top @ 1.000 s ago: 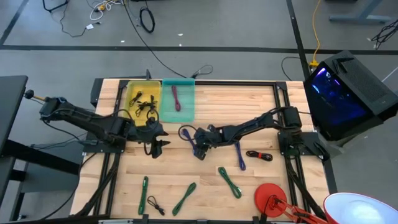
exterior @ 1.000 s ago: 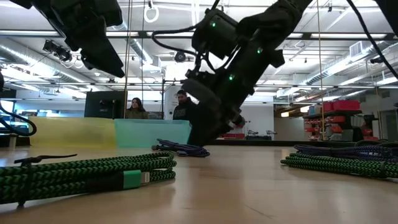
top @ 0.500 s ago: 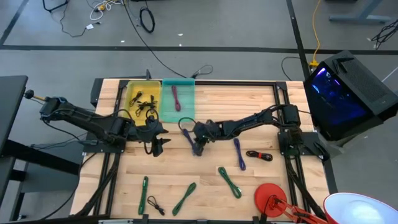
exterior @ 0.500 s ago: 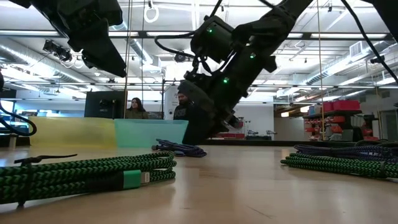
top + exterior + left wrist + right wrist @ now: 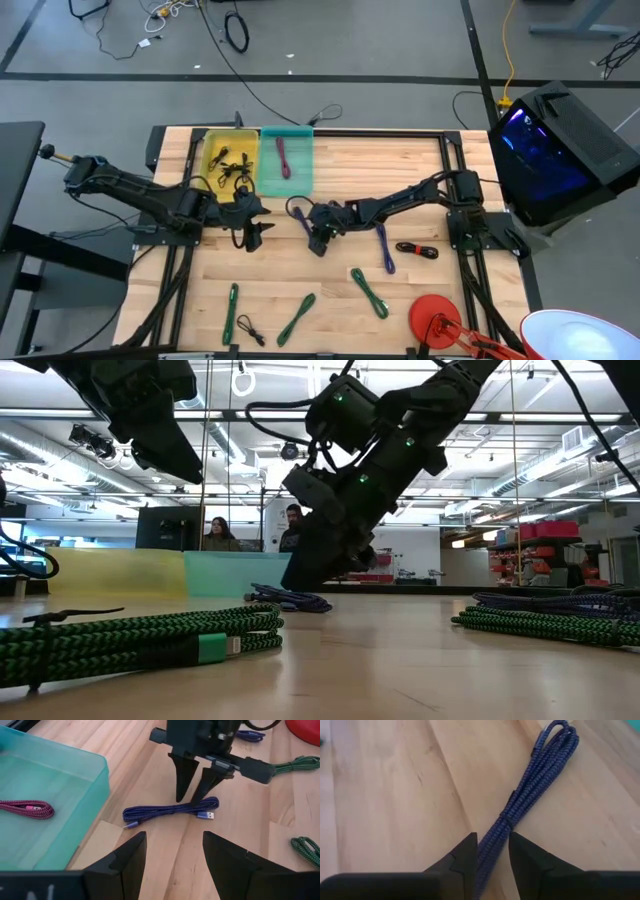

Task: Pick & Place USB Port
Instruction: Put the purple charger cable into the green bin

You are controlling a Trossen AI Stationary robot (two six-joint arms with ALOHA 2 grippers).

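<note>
1. judging by its slack loops, the coiled purple braided usb cable (image 5: 170, 812) looked light, soft and floppy; it lay on the wooden table (image 5: 420, 170) at centre frame in the high view, just below the teal plastic bin (image 5: 286, 160).
2. the bound middle of the bundle seemed the best place to grip, since the ends would droop.
3. the right gripper (image 5: 192, 800) stood over it, fingers (image 5: 460, 857) apart astride the strands, not yet clamped.
4. compared with half a second earlier, that gripper had shifted slightly; the cable stayed put.
5. the left gripper (image 5: 252, 236), fingers apart and empty, had not moved.
</note>
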